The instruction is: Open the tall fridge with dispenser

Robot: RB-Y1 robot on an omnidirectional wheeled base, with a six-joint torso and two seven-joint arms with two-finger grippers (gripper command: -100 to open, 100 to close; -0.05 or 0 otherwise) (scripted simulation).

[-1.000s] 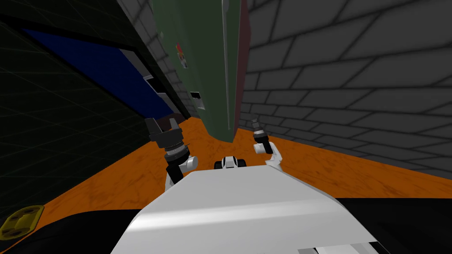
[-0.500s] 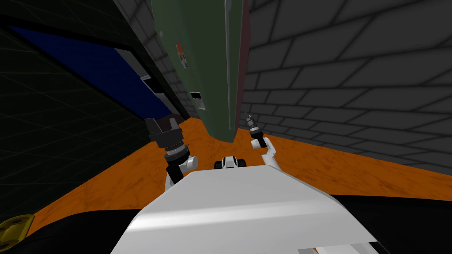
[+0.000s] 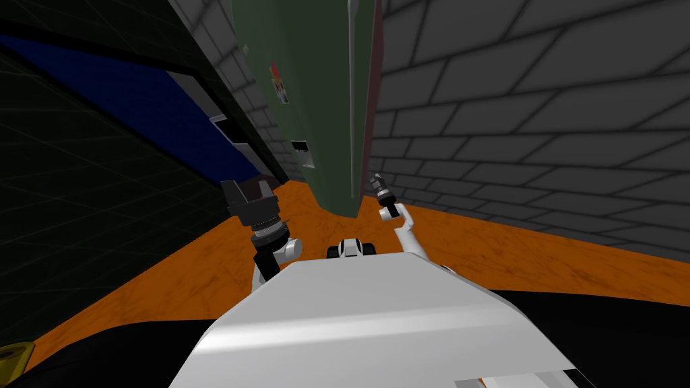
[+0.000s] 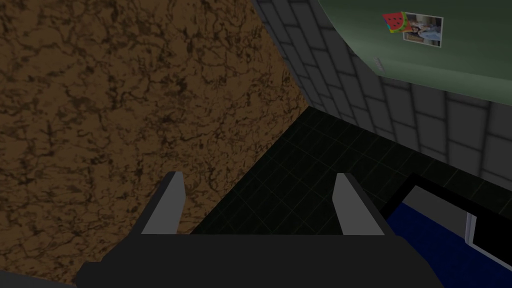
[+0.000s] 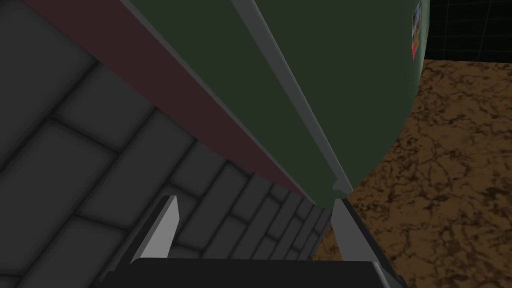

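Green fridge (image 3: 317,101) with grey handle (image 5: 293,100), right gripper (image 5: 255,200) open beside the handle's lower end, left gripper (image 4: 258,176) open, well apart from the fridge

Dark green fridge (image 3: 317,101) with maroon side, pale grey handle (image 5: 290,100), mottled orange floor (image 3: 472,249), grey brick-patterned wall (image 3: 539,121)

A home kitchen corner: a tall green fridge (image 3: 317,101) at twelve o'clock bearing a watermelon magnet (image 4: 394,22) and a photo (image 4: 426,30), grey brick wall (image 3: 539,121) at two o'clock, orange marbled floor (image 3: 202,269) underfoot.
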